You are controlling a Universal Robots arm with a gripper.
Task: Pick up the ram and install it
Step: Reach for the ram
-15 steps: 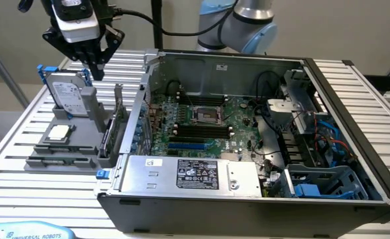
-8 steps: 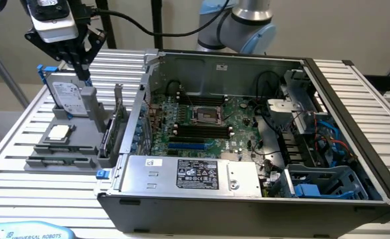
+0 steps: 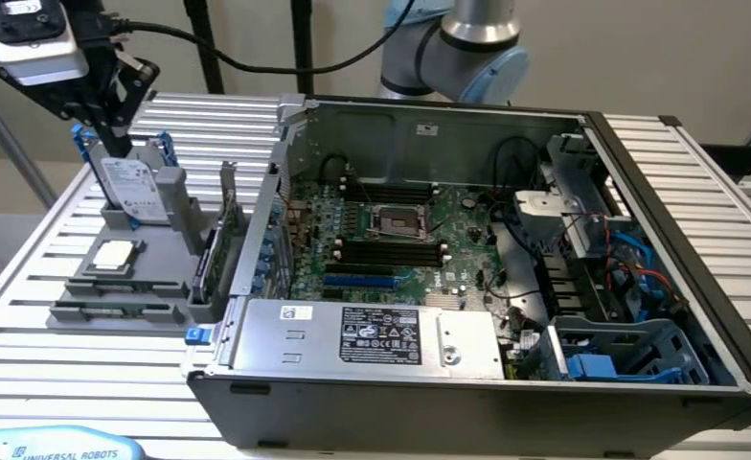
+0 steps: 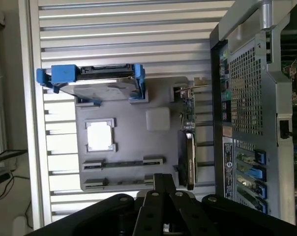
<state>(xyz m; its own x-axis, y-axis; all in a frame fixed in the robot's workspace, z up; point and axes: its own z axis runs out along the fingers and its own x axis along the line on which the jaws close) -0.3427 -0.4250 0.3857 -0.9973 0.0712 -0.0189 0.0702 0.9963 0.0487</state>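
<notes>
Green ram [image 3: 111,309] on edge in gray holder [image 3: 64,315]

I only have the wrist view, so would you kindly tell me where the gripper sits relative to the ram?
Observer: In the exterior view the gripper hangs over the upright hard drive at the far end of the gray fixture; the ram lies at its near end.
Operator: Thank you. What does the inside of the case look like?
Observer: The case lies open on its side, with black memory slots just in front of the processor socket.
</notes>
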